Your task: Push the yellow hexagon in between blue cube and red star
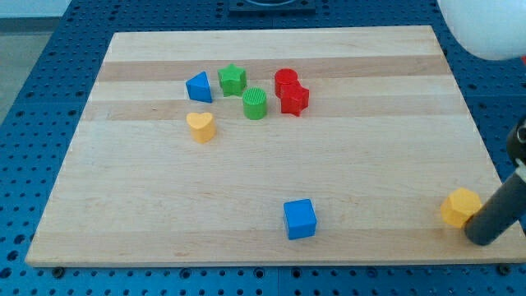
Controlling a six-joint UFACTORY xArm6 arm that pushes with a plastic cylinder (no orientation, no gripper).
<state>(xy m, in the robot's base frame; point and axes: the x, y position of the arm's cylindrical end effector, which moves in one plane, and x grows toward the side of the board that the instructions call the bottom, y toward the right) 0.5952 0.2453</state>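
Down at the board's bottom right corner, my tip sits right against the yellow hexagon, pressed to its right side, the rod coming in from the view's right edge. It is a bare rod, so nothing opens or closes, and it clamps nothing. The blue cube waits near the bottom edge, around the middle, well apart from the hexagon. Up near the top edge sits the cluster: red star touching a red cylinder just above it, green cylinder beside them, green star, blue triangle, and a yellow heart just below that. Open wood lies between cube and star.
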